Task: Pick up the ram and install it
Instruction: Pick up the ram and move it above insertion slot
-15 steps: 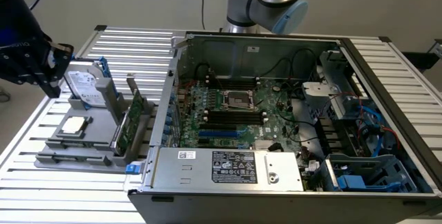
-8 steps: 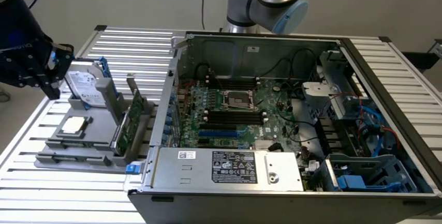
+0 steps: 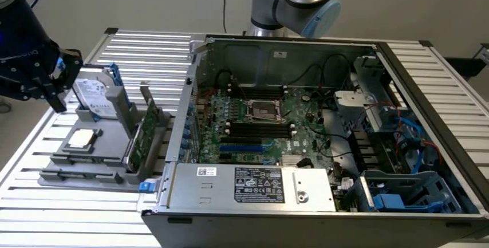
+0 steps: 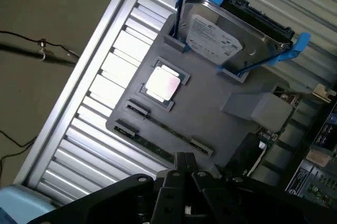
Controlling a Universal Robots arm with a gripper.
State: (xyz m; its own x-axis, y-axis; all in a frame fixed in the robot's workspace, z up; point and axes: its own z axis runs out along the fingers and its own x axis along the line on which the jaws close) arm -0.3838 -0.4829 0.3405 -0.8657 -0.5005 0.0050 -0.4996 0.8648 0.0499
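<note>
Above grey tray [image 4: 210, 105], jaws closed, empty

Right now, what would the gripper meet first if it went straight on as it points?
Most likely the ram, standing on edge in the gray tray: the shut gripper points down at its end. Depth is unclear, so it might touch the tray first.

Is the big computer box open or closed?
Open. The computer case has no cover over it, so its green motherboard and cables show inside.
</note>
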